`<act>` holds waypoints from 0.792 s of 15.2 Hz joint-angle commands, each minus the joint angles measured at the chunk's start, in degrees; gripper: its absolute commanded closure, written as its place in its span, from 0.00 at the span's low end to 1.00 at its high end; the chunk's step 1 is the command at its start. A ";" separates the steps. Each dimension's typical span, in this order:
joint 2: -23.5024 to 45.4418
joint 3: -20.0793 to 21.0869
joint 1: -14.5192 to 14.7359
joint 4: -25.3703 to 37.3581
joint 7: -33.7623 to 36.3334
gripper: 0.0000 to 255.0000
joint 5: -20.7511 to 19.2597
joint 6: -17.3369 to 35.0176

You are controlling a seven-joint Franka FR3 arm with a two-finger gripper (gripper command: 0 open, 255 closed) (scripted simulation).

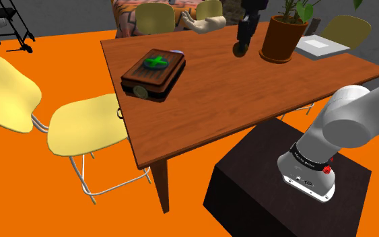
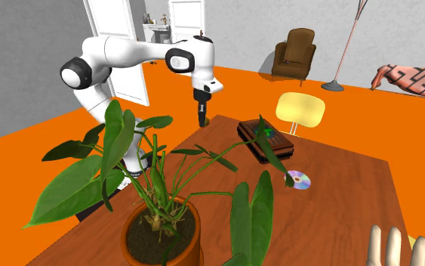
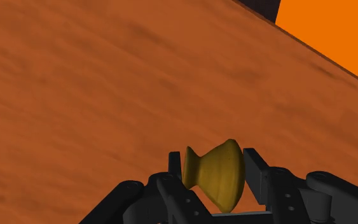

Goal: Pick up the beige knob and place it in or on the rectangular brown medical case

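Note:
My gripper (image 3: pixel 214 167) is shut on a beige-yellow knob (image 3: pixel 217 172), clasped between the two black fingers above the wooden table (image 3: pixel 95 95). In the shoulder view the gripper (image 1: pixel 240 48) hangs over the table's far side, next to the potted plant and to the right of the brown case. The rectangular brown medical case (image 1: pixel 153 73) with a green cross on its lid lies flat near the table's left edge. In the second exterior view the gripper (image 2: pixel 201 119) hovers above the table to the left of the case (image 2: pixel 265 139).
A terracotta pot with a leafy plant (image 1: pixel 283 37) stands close to the gripper. A white book (image 1: pixel 321 46) lies behind it. A disc (image 2: pixel 301 180) rests by the case. Yellow chairs (image 1: pixel 87 128) stand along the table's left side; the stand (image 1: pixel 289 195) is at lower right.

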 commanded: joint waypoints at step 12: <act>28.81 5.13 2.14 28.16 7.43 1.00 -0.04 0.98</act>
